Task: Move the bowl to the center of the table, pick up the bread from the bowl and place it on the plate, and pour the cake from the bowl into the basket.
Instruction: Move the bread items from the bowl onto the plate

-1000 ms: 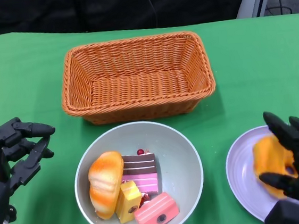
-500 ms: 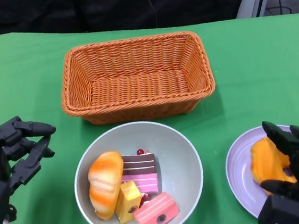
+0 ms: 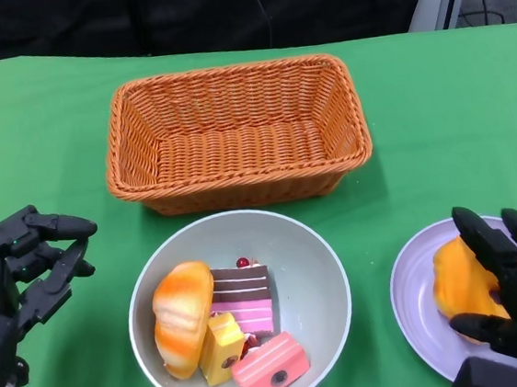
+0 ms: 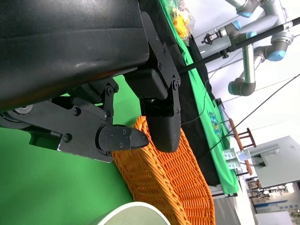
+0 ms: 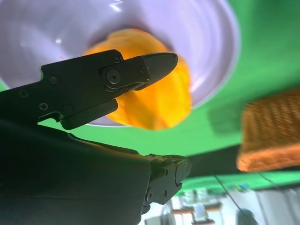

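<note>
Orange woven basket [image 3: 235,133], grey bowl [image 3: 316,252], lilac plate [image 3: 415,302], green tablecloth [image 3: 38,124], pink/yellow/brown cake [image 3: 245,329].

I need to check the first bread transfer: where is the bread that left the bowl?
In the head view it lies on the purple plate at the table's right, partly under the right hand: an orange bread.

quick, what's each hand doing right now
Left hand: closed, holding nothing.
Right hand: fingers around the bread on the plate; grip cannot be told.
</note>
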Motion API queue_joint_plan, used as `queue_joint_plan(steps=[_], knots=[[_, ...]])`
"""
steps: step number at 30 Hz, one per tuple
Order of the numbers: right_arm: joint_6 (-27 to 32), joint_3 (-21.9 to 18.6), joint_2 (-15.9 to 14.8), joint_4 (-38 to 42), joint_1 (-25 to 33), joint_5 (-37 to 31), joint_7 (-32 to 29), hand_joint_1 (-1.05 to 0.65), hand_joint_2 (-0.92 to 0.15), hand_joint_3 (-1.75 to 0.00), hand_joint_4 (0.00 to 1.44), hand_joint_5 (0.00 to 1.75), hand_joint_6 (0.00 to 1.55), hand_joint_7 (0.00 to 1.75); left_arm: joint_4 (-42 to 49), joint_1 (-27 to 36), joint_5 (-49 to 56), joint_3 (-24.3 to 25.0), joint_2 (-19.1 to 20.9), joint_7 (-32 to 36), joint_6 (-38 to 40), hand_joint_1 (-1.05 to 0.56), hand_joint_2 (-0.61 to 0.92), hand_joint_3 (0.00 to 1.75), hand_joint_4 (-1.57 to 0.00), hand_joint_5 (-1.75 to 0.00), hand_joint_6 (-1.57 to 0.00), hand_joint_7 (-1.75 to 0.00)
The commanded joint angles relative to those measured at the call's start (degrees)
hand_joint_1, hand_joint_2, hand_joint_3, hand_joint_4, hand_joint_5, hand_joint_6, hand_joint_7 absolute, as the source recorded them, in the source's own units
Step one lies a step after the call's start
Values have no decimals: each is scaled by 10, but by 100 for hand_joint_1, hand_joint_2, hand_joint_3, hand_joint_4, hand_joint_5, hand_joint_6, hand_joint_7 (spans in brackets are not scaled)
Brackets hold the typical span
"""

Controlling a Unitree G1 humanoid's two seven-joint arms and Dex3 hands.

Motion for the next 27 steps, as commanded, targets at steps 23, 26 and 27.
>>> queue_joint_plan(steps=[23, 26, 27], knots=[[79, -14, 68, -287, -14, 365, 305, -58, -92, -10, 61, 14, 48, 5, -7, 1, 12, -9, -5, 10, -4, -11, 92, 35, -84, -121, -92, -81], [100, 3, 79, -297, -43, 377, 331, -58, -92, -9, 64, 14, 50, 6, -9, 2, 13, -10, -6, 13, -4, -12, 92, 34, -84, -121, -92, -82], [104, 6, 81, -298, -48, 378, 336, -58, -92, -9, 64, 15, 51, 6, -9, 2, 13, -10, -6, 14, -4, -12, 92, 34, -84, -121, -92, -82]])
